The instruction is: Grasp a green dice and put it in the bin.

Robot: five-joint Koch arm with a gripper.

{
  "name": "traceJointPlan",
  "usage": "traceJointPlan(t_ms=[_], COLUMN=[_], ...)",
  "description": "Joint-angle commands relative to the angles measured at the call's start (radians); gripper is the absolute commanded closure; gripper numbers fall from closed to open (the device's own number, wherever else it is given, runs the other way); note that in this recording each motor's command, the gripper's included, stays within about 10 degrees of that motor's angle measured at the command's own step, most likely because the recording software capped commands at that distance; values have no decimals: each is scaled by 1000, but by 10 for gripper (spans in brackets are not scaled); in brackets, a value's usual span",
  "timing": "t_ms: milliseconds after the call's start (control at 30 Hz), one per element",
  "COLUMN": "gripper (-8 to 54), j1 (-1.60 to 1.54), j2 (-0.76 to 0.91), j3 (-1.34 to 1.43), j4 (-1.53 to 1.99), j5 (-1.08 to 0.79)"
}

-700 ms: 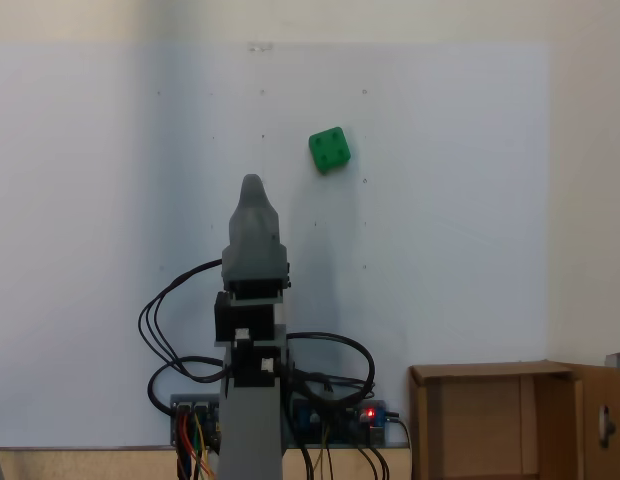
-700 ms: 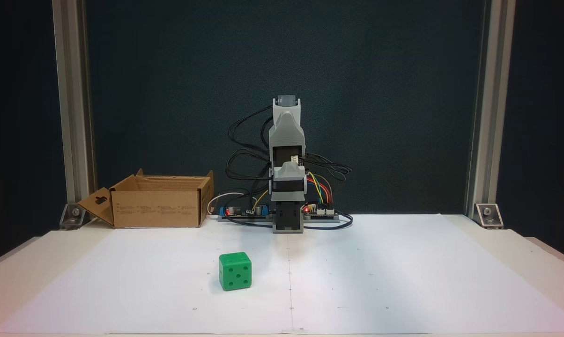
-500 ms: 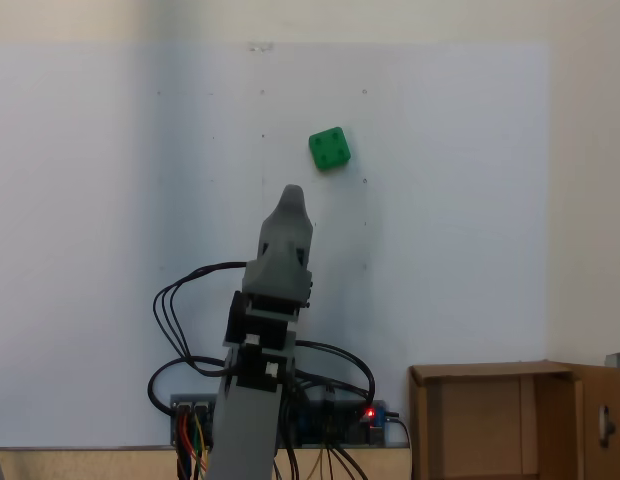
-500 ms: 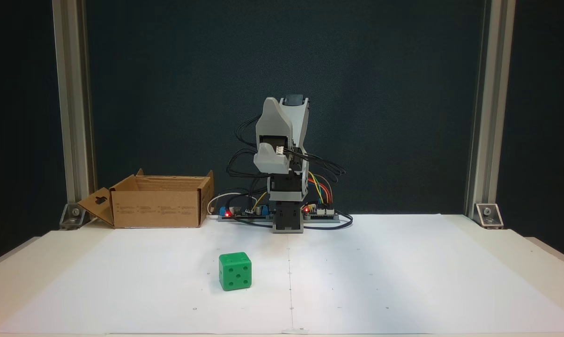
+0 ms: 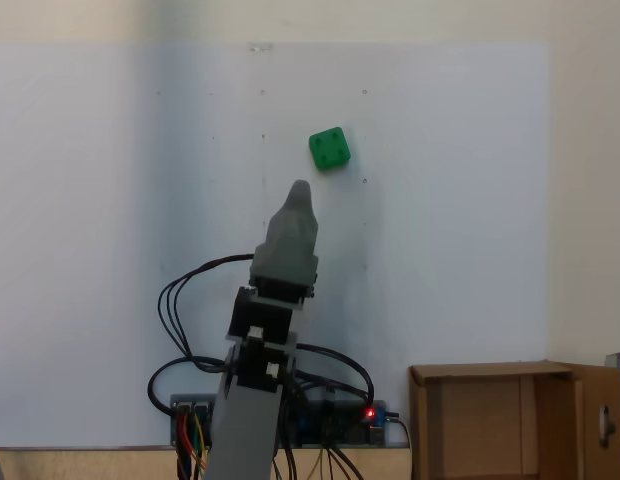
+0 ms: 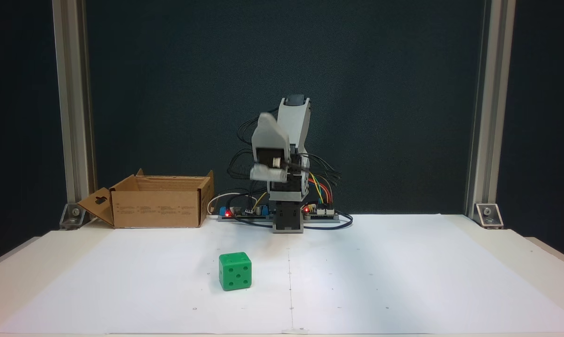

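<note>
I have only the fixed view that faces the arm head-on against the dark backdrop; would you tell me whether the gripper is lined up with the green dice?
Observer: In a fixed view from above, the gripper points roughly toward the green dice, with its tip short of the cube and bare paper between them.
Operator: Thank you. Is anything inside the bin?
Observer: The part of the bin interior that is in frame is plain tan cardboard with nothing on it.
Operator: And which face of the dice is up?
Observer: From above, the top face shows four pips.
</note>
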Motion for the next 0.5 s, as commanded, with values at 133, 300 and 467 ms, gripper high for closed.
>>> traceJointPlan(t_ms=[133, 300, 467], gripper=[4, 5, 6], j1=[-9, -11, -15], j2=[94, 92, 92], j3=[-29, -135, -210], j4=[170, 449, 689], j5=[-63, -64, -120])
